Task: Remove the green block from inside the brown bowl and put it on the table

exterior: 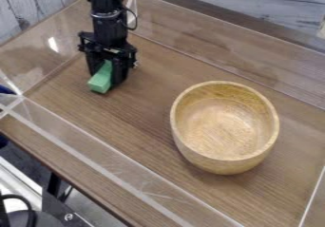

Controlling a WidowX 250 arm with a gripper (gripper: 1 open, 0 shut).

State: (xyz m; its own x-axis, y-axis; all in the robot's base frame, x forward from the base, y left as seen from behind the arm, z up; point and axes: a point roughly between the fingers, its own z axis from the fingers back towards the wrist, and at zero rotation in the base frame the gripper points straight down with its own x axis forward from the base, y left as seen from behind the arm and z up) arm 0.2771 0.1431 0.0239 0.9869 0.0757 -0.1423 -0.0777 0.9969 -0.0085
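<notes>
We have the claw (105, 69) low over the surface (146, 126), clamped on the green block (101, 80), which sits at its tips, outside the bowl. Brown bowl (225, 126) is well apart from the claw, off toward the picture's right, nothing inside it. Can't tell if block touches surface.

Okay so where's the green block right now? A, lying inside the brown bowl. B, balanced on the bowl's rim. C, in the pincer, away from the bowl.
C: the green block sits in the pincer, well to the side of the brown bowl.
</notes>
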